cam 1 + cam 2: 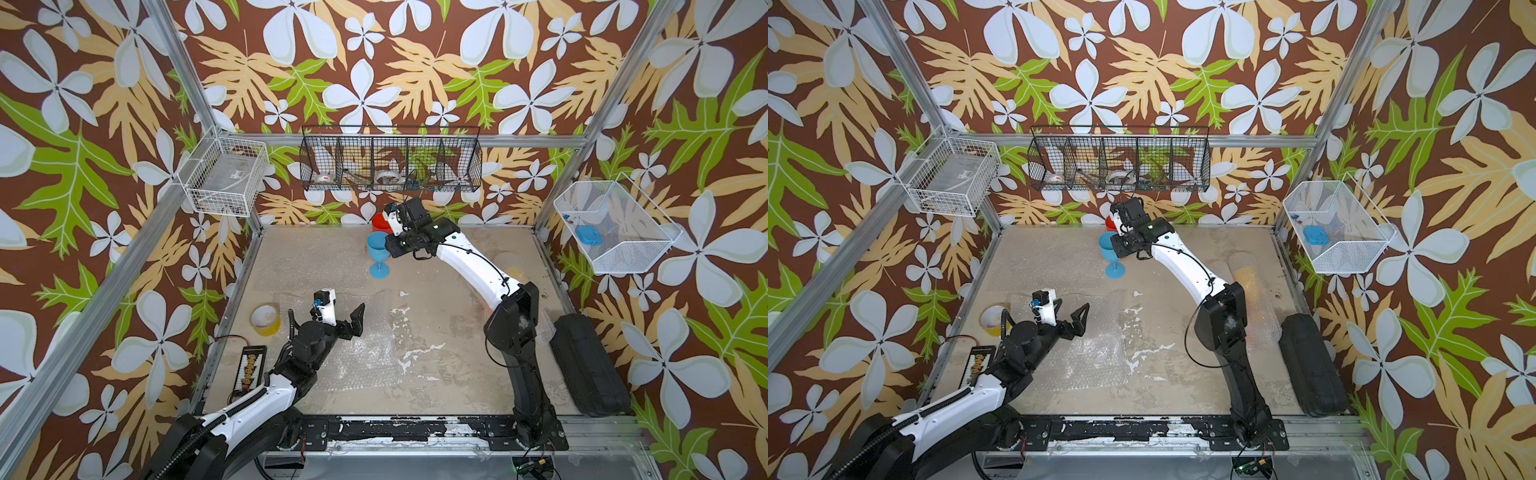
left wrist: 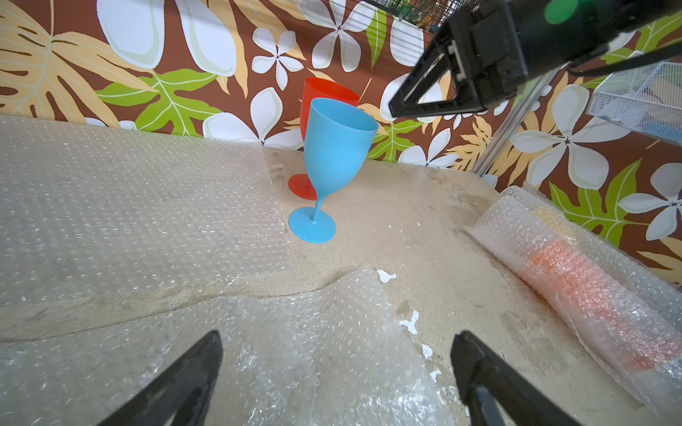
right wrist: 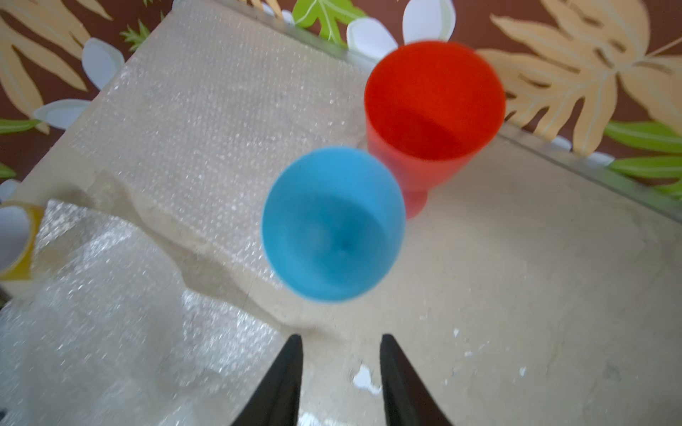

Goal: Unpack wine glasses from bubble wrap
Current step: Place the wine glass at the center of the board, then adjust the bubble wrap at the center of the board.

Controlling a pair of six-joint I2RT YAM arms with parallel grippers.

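Observation:
A light blue wine glass (image 1: pixel 377 253) stands unwrapped on its foot near the table's back edge and looks slightly tilted in the left wrist view (image 2: pixel 337 147). Close behind it stands a red wine glass (image 1: pixel 379 222) (image 3: pixel 435 103). My right gripper (image 3: pixel 339 337) hovers just right of the blue cup (image 1: pixel 1117 245), open, with nothing between its fingers. My left gripper (image 2: pixel 337 335) is wide open and empty over a flat bubble wrap sheet (image 2: pixel 295 354), front left (image 1: pixel 347 311). At the right lie bubble wrap rolls, one showing orange (image 2: pixel 590 295), one yellowish (image 1: pixel 1246 272).
Another flat bubble sheet (image 1: pixel 307 266) covers the back left of the table. A yellowish tape roll (image 1: pixel 265 319) sits at the left edge, with a black device (image 1: pixel 249 368) on the table just in front of the roll. A black case (image 1: pixel 590 365) lies at the right. Wire baskets (image 1: pixel 390 166) hang on the walls.

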